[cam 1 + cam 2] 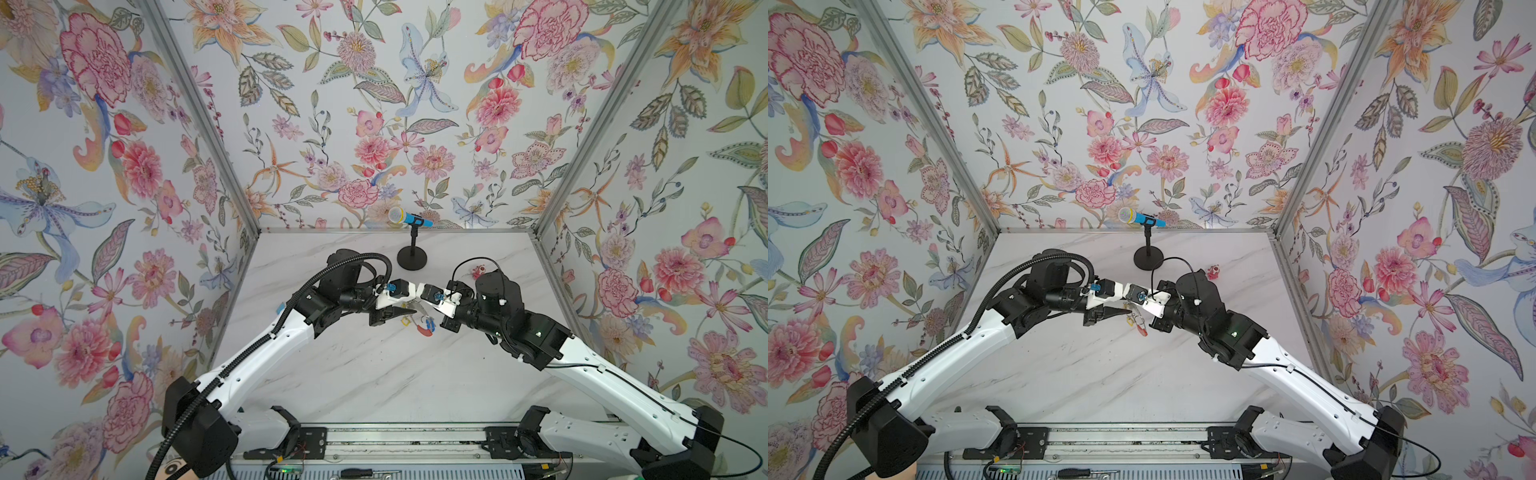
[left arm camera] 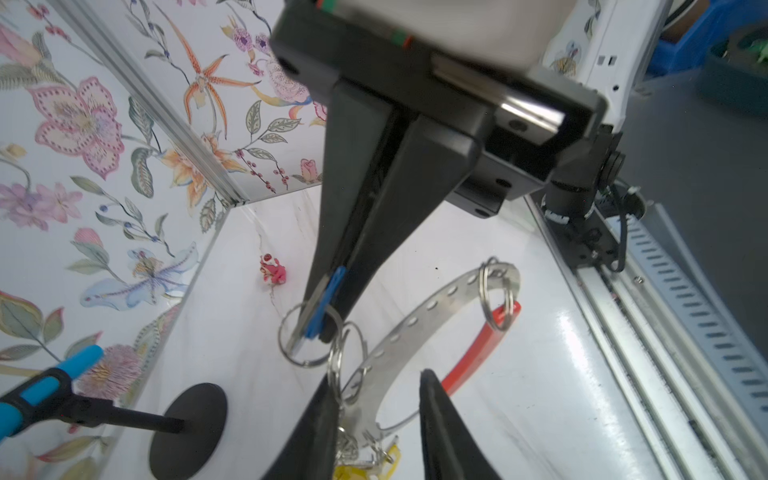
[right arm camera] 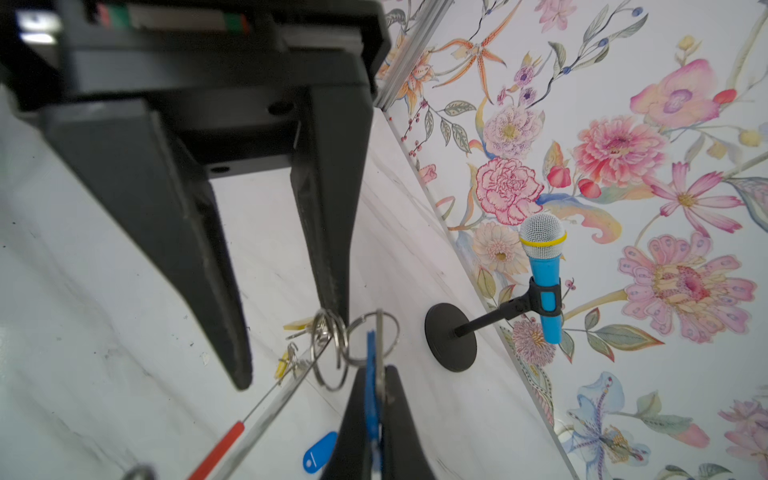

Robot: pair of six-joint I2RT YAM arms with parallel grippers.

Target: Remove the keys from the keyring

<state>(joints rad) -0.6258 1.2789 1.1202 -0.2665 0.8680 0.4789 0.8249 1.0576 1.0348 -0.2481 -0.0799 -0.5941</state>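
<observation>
1. Now we see the right end effector (image 3: 374, 374) pinched tight on a blue plastic-tagged metal key (image 2: 326, 297).
2. Our left end effector (image 2: 376, 382) stands parted, straddling the thin grey perforated keyring (image 2: 415, 320) with its red sleeve (image 2: 469, 365).
3. That keyring is over the middle of the white marble table (image 1: 374, 374), at 6 o'clock from the round black microphone-stand base (image 1: 412, 257).

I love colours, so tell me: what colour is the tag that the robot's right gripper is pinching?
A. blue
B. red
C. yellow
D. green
A: the right gripper is shut on a blue tag, its fingers pressed against both sides.
</observation>
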